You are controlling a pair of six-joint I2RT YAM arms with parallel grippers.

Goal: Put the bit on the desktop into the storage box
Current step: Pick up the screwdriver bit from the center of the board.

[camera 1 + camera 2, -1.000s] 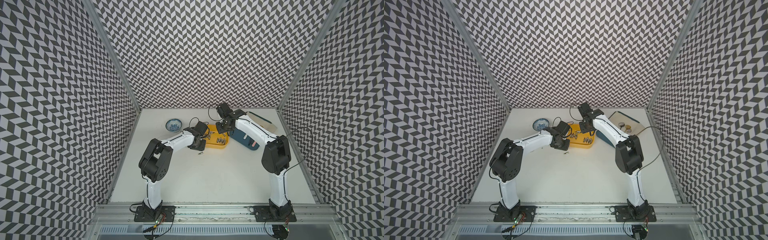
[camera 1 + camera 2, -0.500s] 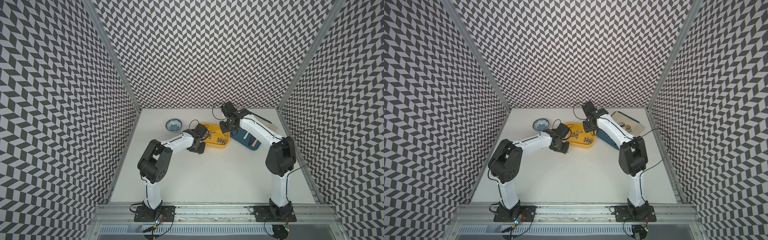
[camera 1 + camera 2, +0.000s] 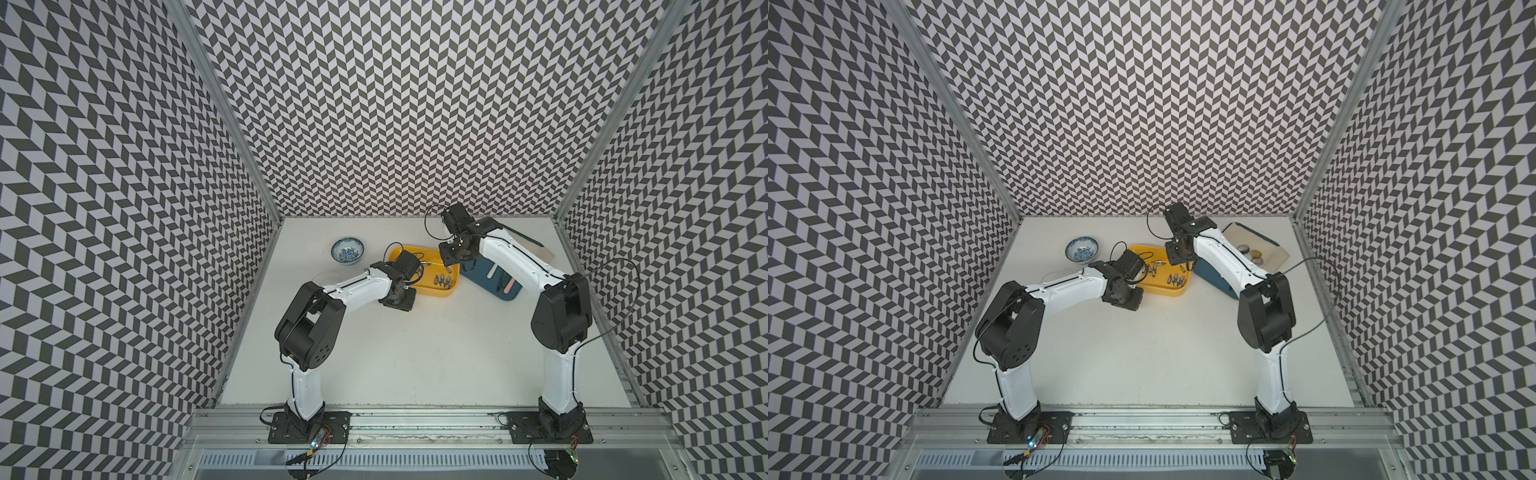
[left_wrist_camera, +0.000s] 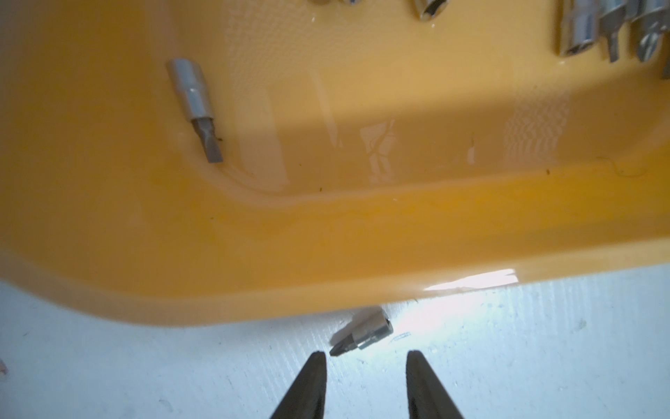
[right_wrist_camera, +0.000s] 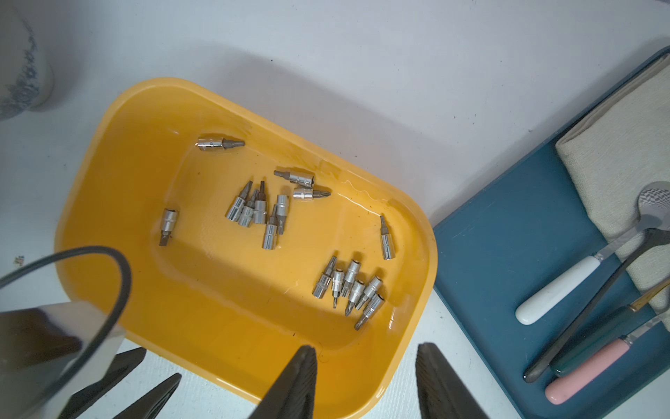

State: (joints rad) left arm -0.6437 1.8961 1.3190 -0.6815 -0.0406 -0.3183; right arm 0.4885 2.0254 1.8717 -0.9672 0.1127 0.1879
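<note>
A small silver bit (image 4: 362, 335) lies on the off-white desktop (image 3: 415, 353), just outside the wall of the yellow storage box (image 4: 326, 254). My left gripper (image 4: 366, 357) is open, its fingertips low on either side of the bit's dark tip, with nothing held. In both top views the left wrist (image 3: 399, 293) (image 3: 1123, 295) covers the bit. My right gripper (image 5: 366, 350) is open and empty above the box's right end. Several bits (image 5: 253, 210) lie inside the storage box (image 3: 440, 291) (image 3: 1167, 291).
A blue-patterned bowl (image 3: 348, 250) stands left of the box. A blue tray (image 5: 507, 235) with a cream cloth (image 3: 1262, 245) and several utensils lies right of it, under the right arm (image 3: 511, 262). The left fingers (image 5: 159, 391) show beside the box in the right wrist view.
My left gripper has moved toward the near side over the bit, which showed beside it a second ago. The right arm has shifted slightly to the right.
</note>
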